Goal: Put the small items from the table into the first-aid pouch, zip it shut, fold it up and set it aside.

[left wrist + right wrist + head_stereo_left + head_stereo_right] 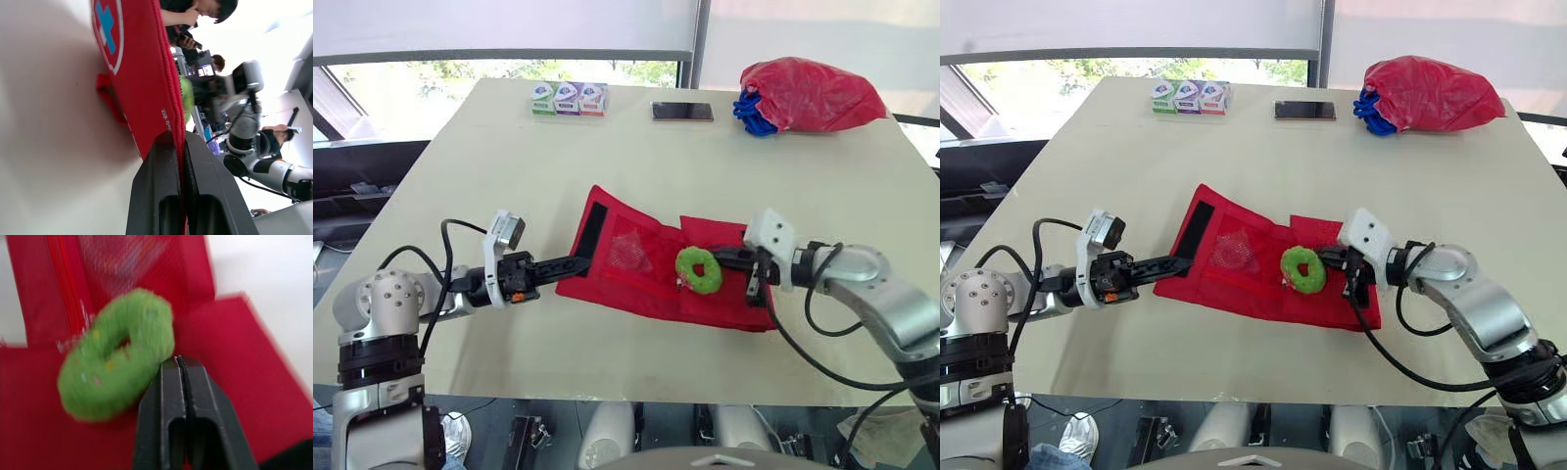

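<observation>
The red first-aid pouch [607,282] lies open in the middle of the table, its left side lifted and its mesh pocket [631,250] facing up. My left gripper [582,262] is shut on the pouch's left edge; the left wrist view shows the red fabric [142,73] pinched between the fingers [161,196]. A fuzzy green ring [710,280] is over the right half of the pouch. My right gripper [721,259] comes in from the right and is shut beside the ring's edge [112,377], the closed tips [178,361] holding nothing.
Three small boxes [568,98] and a dark phone [682,111] lie at the table's far edge. A red bag [808,93] with blue cord [754,113] sits at the far right. People [195,10] stand beyond the table in the left wrist view.
</observation>
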